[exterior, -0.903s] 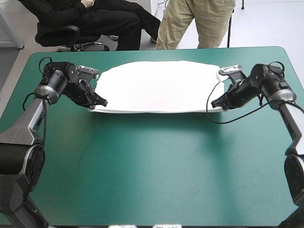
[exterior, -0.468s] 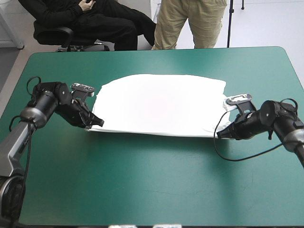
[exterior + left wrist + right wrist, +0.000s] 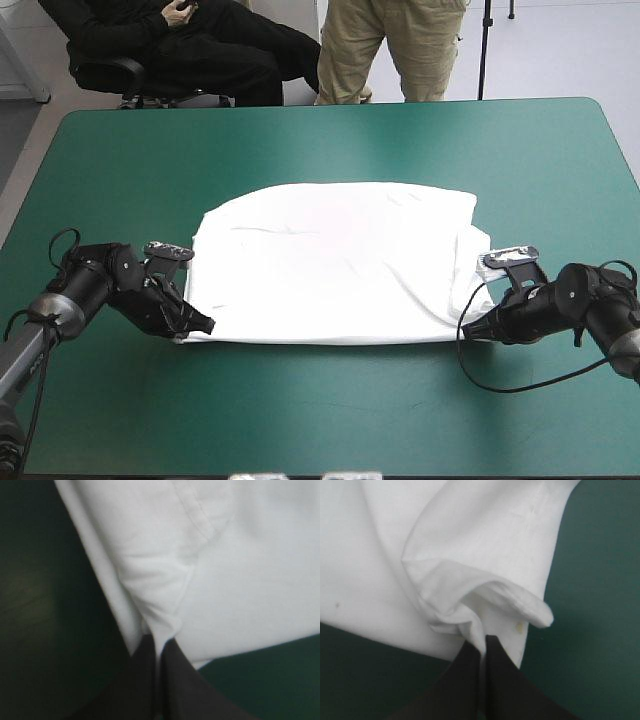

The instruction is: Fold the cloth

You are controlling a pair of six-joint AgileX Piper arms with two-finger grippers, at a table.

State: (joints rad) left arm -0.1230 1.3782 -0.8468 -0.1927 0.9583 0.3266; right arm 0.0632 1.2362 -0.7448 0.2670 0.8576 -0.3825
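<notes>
T-shirt (image 3: 330,260): white, lying on the teal-green table (image 3: 330,420) about midway between its left and right edges, the near edge doubled over in layers.
Left end effector (image 3: 203,326): low at the table, black fingers clenched on the near left corner of the cloth, a thin fold pinched between them.
Right end effector (image 3: 470,329): equally low, clamped on the near right corner, where the fabric curls into a loose roll.
Step in hand: probably laying the gripped edge down to set a fold.
Doing it well: hold both corners level and evenly taut so the near edge lands straight. Ease the right corner outward to flatten its curl, and let go only once the cloth rests flat.
Long axis: left to right across the table, parallel to its near edge.
Heading: collar not visible — which end is the neck cannot be told.
</notes>
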